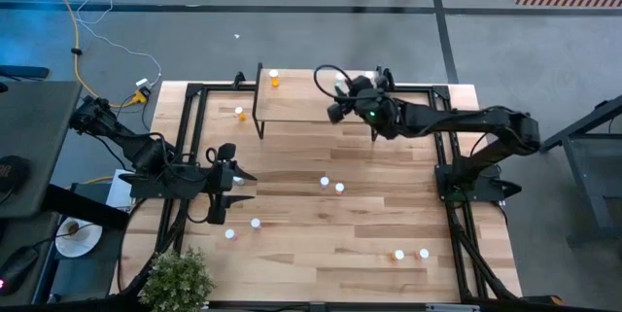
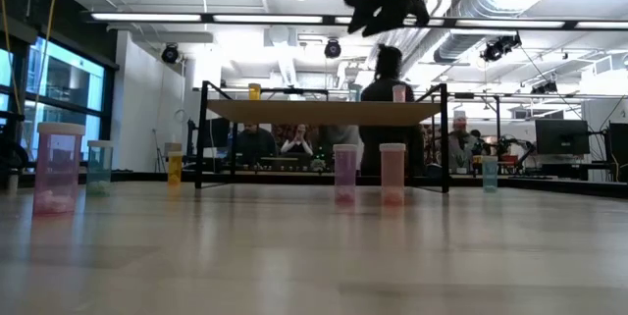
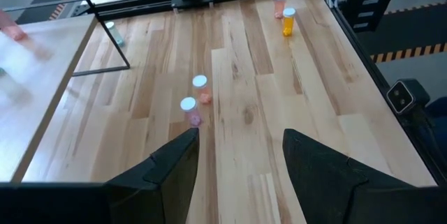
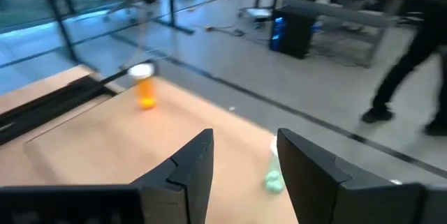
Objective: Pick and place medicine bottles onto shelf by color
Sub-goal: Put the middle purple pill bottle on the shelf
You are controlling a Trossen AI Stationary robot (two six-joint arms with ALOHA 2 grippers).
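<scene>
While the right arm reaches in over the shelf, its right gripper hangs above the shelf's right half with its fingers parted and nothing between them; in its own wrist view a teal-green bottle stands on the shelf top just ahead of the gap, and an orange bottle stands farther along near the other end. The left gripper waits over the left side of the table, also spread wide and holding nothing, pointed across the boards at a pair of pink bottles standing close together in mid-table. Another orange bottle stands on the table just left of the shelf, two bottles sit near the left gripper toward the near edge, and another pair stands close together at the near right. From table height a pale pink bottle looms closest at the left. No label or writing on any bottle can be read. Beyond the table, people sit in the room behind the shelf, and one more stands there in dark clothes. A potted plant sits at the near left corner.
</scene>
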